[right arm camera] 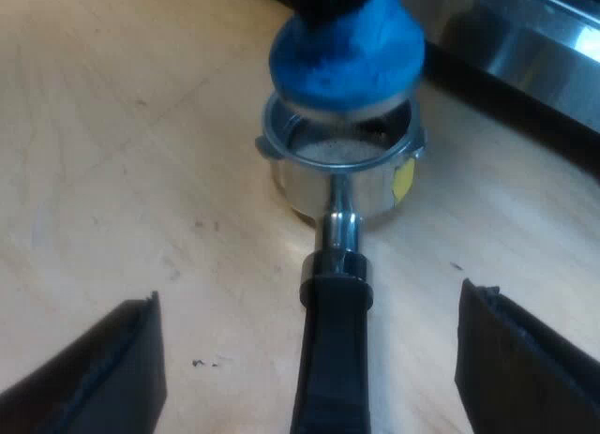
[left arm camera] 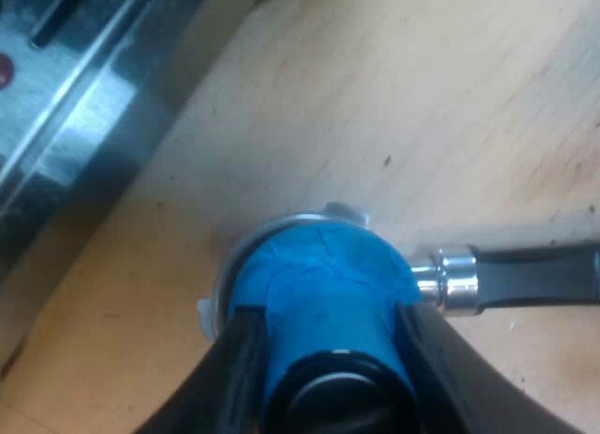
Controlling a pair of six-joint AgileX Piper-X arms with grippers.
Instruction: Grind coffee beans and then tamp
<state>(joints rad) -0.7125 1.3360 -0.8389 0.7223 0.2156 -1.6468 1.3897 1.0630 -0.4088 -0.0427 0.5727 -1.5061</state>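
Observation:
My left gripper [left arm camera: 328,354] is shut on the blue tamper [left arm camera: 323,284], holding it directly over the metal holder's basket [left arm camera: 281,230]. In the right wrist view the tamper [right arm camera: 345,50] hangs just above the basket's rim [right arm camera: 337,134], a small gap showing, with pale ground coffee [right arm camera: 339,151] inside. The holder lies on the wooden table, its dark handle [right arm camera: 335,354] running back between my right gripper's fingers [right arm camera: 94,378]. My right gripper [right arm camera: 309,364] is open, both fingers well apart from the handle.
The espresso machine's steel body [left arm camera: 66,97] stands close by the holder, also seen past the basket [right arm camera: 534,50]. A yellow mark [right arm camera: 403,179] sits on the basket's side. Bare wooden table [left arm camera: 422,97] surrounds the holder.

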